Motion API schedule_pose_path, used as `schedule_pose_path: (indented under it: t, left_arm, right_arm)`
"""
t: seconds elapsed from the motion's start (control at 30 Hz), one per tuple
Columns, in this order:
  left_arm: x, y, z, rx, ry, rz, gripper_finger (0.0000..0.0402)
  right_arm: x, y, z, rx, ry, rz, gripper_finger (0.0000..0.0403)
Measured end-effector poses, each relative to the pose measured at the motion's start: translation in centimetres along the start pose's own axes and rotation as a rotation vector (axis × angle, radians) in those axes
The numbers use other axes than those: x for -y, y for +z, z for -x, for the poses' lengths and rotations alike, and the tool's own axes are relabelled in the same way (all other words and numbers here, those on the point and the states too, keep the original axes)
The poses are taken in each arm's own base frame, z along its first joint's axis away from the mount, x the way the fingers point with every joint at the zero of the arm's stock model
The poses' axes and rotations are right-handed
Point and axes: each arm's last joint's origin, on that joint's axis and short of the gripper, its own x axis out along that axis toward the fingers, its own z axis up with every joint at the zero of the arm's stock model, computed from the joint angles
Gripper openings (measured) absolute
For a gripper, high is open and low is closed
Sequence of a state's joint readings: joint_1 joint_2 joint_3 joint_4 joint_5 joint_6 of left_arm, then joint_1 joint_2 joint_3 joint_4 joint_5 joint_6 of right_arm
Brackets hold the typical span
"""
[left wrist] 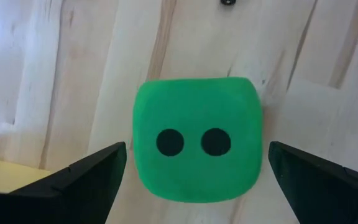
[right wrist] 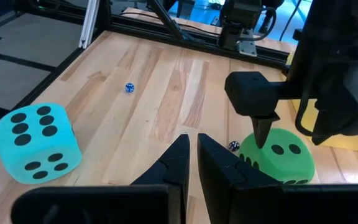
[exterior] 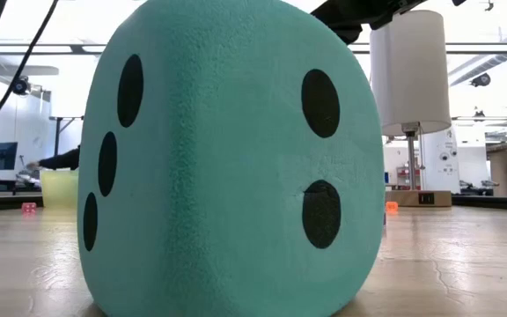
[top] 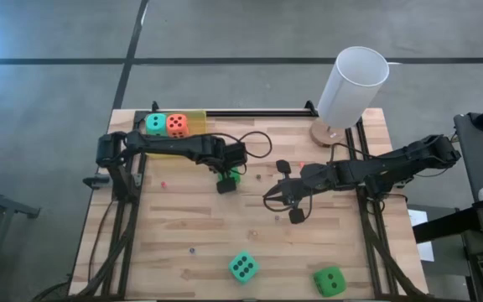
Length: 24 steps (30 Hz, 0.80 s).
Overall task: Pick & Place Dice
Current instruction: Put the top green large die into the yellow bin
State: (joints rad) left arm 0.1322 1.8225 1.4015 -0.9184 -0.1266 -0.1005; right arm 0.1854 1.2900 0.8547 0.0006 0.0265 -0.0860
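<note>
A bright green die (left wrist: pixel 197 146) rests on the wooden table (top: pixel 183 226) with two pips up. My left gripper (left wrist: pixel 197 180) points down over it, open, with one finger on either side and a thin gap to each. This die and gripper also show in the high view (top: pixel 233 175) (top: pixel 226 179). A teal die (top: pixel 155 124) and an orange-red die (top: pixel 177 125) lie in the yellow tray (top: pixel 196 117) at the far left. Another teal die (top: pixel 242 267) and another green die (top: pixel 329 281) sit near the front edge. My right gripper (right wrist: pixel 191 155) hovers mid-table, shut, holding nothing.
A white cylinder on a wooden base (top: pixel 355 84) stands at the far right. Black cables (top: pixel 258 147) trail across the far half of the table. Tiny coloured bits (right wrist: pixel 129 88) lie scattered on the wood. The near teal die (exterior: pixel 236 158) fills the low view.
</note>
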Motion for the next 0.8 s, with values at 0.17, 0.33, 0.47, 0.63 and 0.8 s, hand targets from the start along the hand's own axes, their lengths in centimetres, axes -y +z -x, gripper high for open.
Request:
schedule_pose_path:
  t: [0.17, 0.33, 0.47, 0.63, 0.8]
  left_arm:
    - [0.0, 0.1, 0.0, 0.006, 0.000, 0.002, 0.0399]
    - [0.0, 0.0, -0.3, 0.007, -0.001, 0.002, 0.0400]
    - [0.0, -0.3, -0.7, 0.004, 0.009, 0.002, 0.0400]
    - [-0.1, -0.4, -1.1, 0.014, 0.008, 0.000, 0.0400]
    - [-0.1, -0.7, -1.7, 0.012, 0.005, -0.008, 0.0400]
  right_arm:
    - [0.0, 0.0, 0.0, 0.001, 0.000, 0.000, 0.0028]
    - [0.0, 0.0, 0.0, 0.001, 0.000, 0.000, 0.0028]
    - [0.0, 0.0, 0.0, 0.000, 0.000, 0.000, 0.0028]
    - [0.0, 0.0, 0.0, 0.001, 0.000, 0.000, 0.0028]
    - [0.0, 0.0, 0.0, 0.001, 0.000, 0.000, 0.0028]
